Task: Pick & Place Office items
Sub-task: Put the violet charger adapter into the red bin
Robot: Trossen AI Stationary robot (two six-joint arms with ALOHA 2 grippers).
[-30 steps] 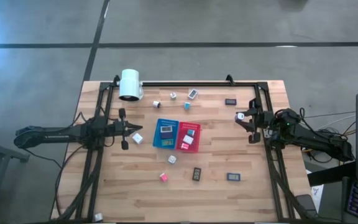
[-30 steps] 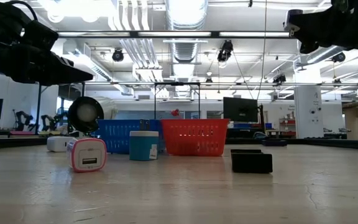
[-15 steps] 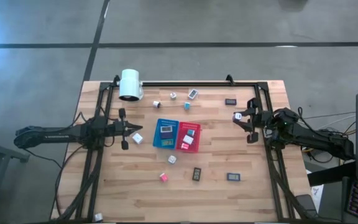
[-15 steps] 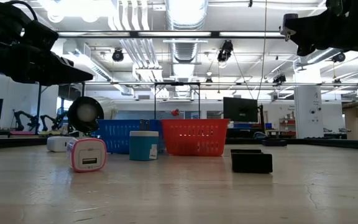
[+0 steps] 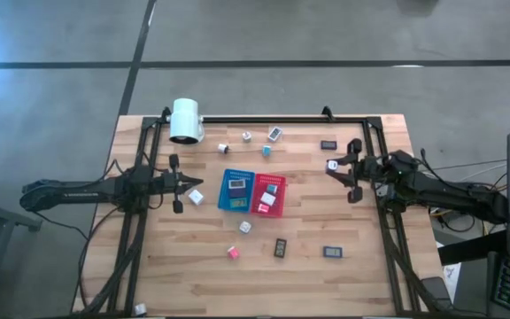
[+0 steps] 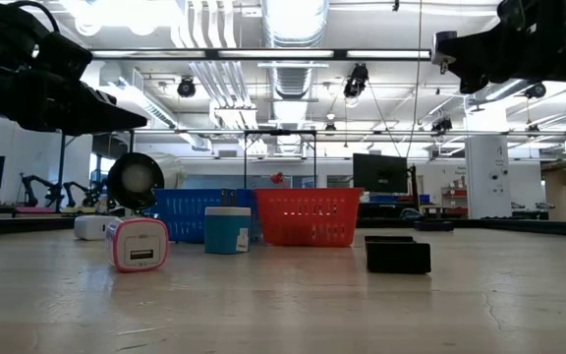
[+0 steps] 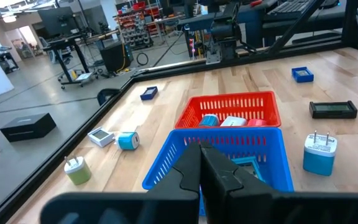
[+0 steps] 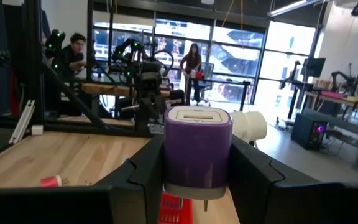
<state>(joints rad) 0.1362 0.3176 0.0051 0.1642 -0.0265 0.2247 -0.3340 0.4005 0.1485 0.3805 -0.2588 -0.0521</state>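
Seen from above, the light wooden desk (image 5: 193,266) is carrying a blue perforated plastic tray (image 5: 235,190) and a red perforated plastic tray (image 5: 269,195) side by side at its middle, each already holding a few small items, while many more are lying loose around them: a pink cube (image 5: 234,252), a white cube (image 5: 245,227), two dark flat rectangles (image 5: 281,248) toward the near edge, another dark rectangle (image 5: 328,144) and several small cubes near the big white cylinder (image 5: 185,120) at the far edge. The right gripper (image 5: 336,168) is hovering right of the trays, carrying a small pale block; the left gripper (image 5: 184,188) is waiting just left of the blue tray, beside a white cube (image 5: 196,197). At desk level, a pink-rimmed white charger cube (image 6: 136,244), a teal cube (image 6: 228,230) and a black flat box (image 6: 398,257) are sitting in front of both trays, with both arms raised overhead. The left wrist camera is showing its jaws pressed together, empty, aimed at the blue tray (image 7: 278,152). The right wrist camera is showing its jaws clamping a purple-and-white plug cube (image 8: 197,151) held clear of the desk. By my reckoning, sorting is partly done, with most items still to be collected.
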